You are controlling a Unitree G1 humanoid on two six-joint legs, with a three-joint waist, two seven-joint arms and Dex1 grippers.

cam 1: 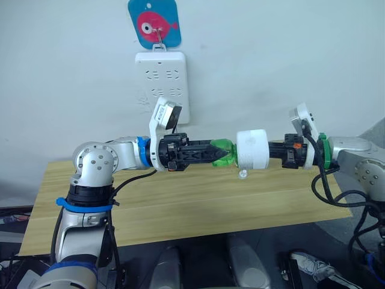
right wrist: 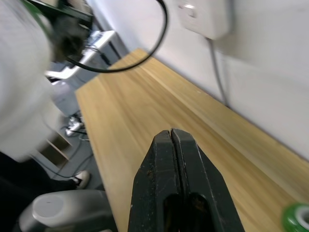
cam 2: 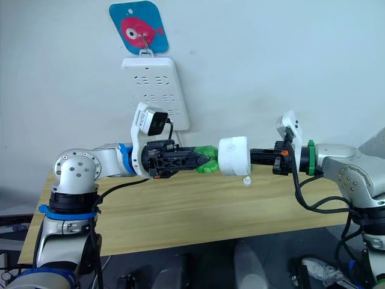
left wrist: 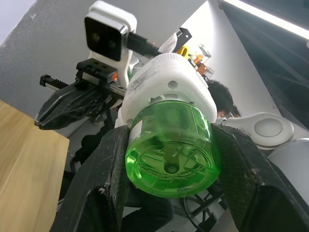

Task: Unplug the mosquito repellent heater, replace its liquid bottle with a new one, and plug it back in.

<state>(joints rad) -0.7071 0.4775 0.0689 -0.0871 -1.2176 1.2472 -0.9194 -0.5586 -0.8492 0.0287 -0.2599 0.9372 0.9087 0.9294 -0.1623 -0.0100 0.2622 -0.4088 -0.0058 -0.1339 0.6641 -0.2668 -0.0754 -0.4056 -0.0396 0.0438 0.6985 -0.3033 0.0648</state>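
The white mosquito repellent heater (cam 1: 252, 149) hangs in the air above the table, clear of the power strip. A green liquid bottle (cam 1: 224, 153) sticks out of its left end. My left gripper (left wrist: 169, 150) is shut on that bottle, one finger on each side. My right gripper (right wrist: 172, 137) reaches in from the right, its fingers pressed together with nothing between them. They lie alongside the heater rather than around it, as the left wrist view shows.
A white power strip (cam 1: 162, 78) hangs on the wall under a blue fish hook (cam 1: 155, 24). A small clear piece (cam 1: 242, 174) lies on the wooden table (cam 1: 180, 208) below the heater. A person's head (left wrist: 219, 96) shows behind the heater.
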